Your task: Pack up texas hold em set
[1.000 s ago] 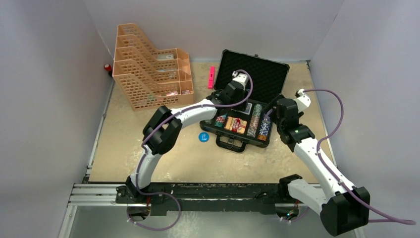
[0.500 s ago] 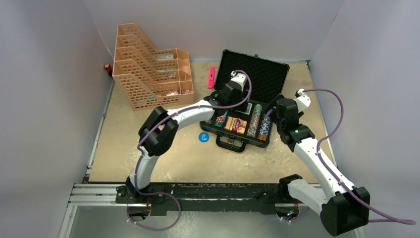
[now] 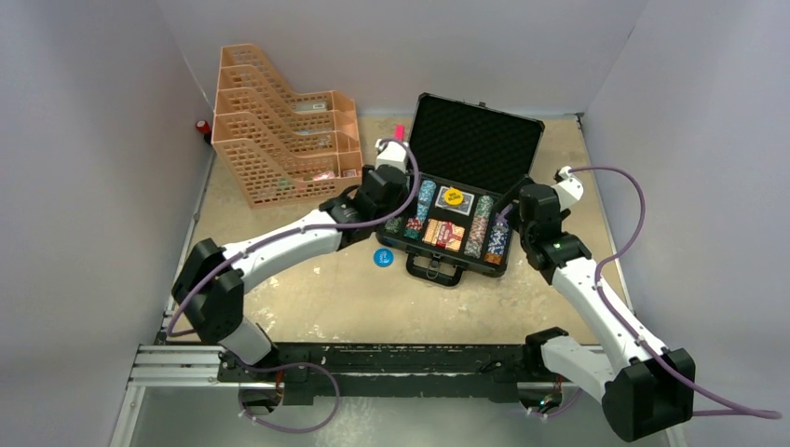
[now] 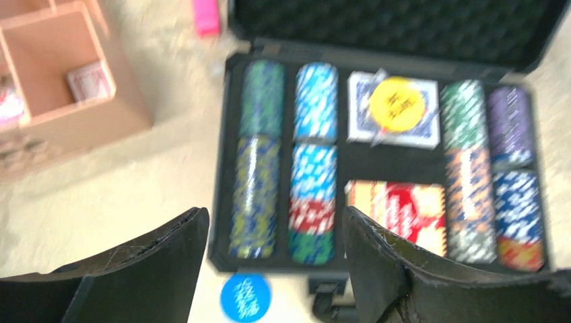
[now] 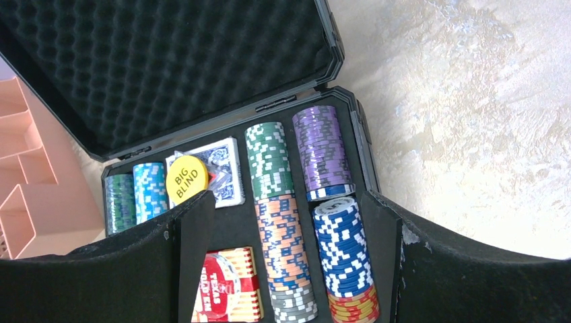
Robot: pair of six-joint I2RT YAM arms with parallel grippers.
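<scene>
Nearest, just below and between the fingers of the left tool [image 4: 274, 214], one blue disc [image 4: 245, 297] lies flat on the bench [image 3: 307, 298], touching nothing and just outside the front wall of the case [image 4: 394, 163]. It looks like the only piece of the set not packed. That probably explains why this tool hangs here spread wide and empty, with the disc in line for a pick.

The right tool [image 5: 288, 202] is also spread wide and holds nothing. It sits over the right end of the case, probably kept clear of the left arm until the lid needs closing.

Beyond both tools, the chips lie on edge in four lanes, two to the left of the cards and two to the right, so they cannot roll. Between the lanes are two decks. The red deck [image 5: 225, 286] is closer to the tools and the blue deck [image 5: 225, 175] is farther away. One yellow button [image 5: 186, 179] marked BIG BLIND rests on top of the blue deck, apparently because it has no slot of its own.

Farther still, the foam-lined lid [image 5: 168, 60] stands open. Past the left tool's left finger are one pink marker [image 4: 205, 15] and one orange organiser [image 3: 279, 140], just outside the case. Neither seems to belong to the set.
</scene>
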